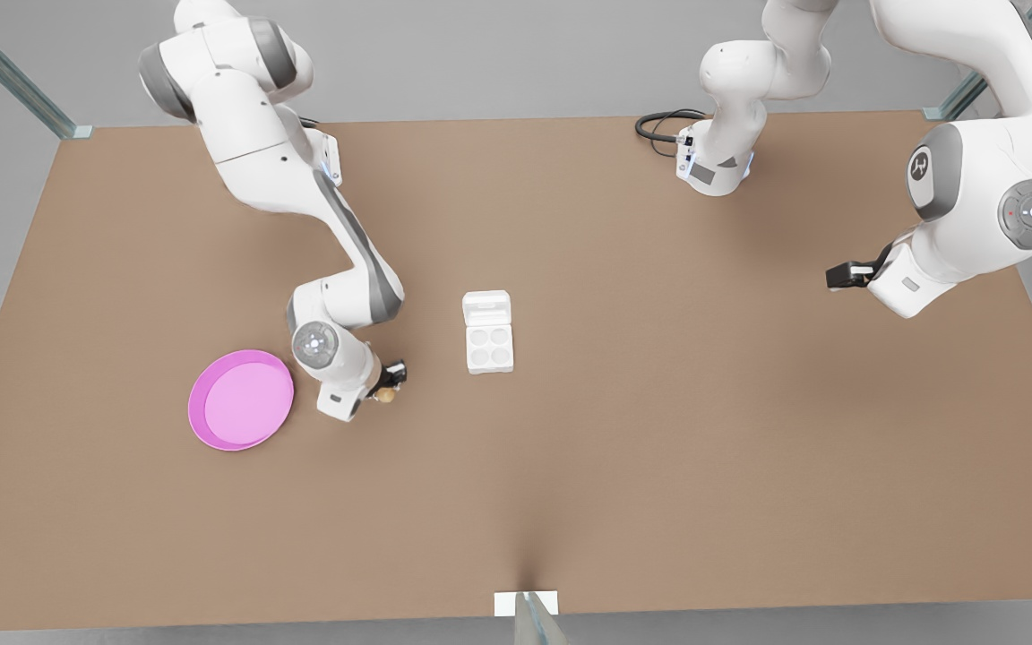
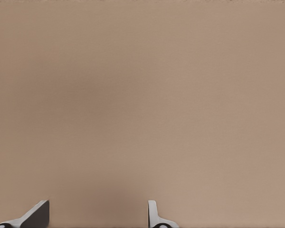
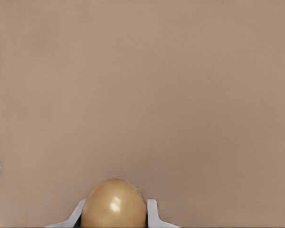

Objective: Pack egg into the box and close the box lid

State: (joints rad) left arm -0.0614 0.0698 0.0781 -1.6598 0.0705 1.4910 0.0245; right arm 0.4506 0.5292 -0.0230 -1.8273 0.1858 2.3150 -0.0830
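The egg (image 3: 114, 203) sits pinched between the right gripper (image 1: 388, 383)'s fingers, above the table (image 1: 659, 403) between the pink plate (image 1: 241, 399) and the box (image 1: 488, 332), whose box lid (image 1: 486, 307) lies open. That arm bends low; the left gripper (image 1: 843, 274), fingers spread, waits well apart.

Simulated lab: bare brown table (image 1: 659, 403), grey surround.

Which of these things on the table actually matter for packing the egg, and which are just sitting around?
In the job:
- small tan-brown egg, held in the right claw
- white four-cup egg carton
- its open white hinged lid

Lying about:
- round pink plate
- left claw, open, waiting
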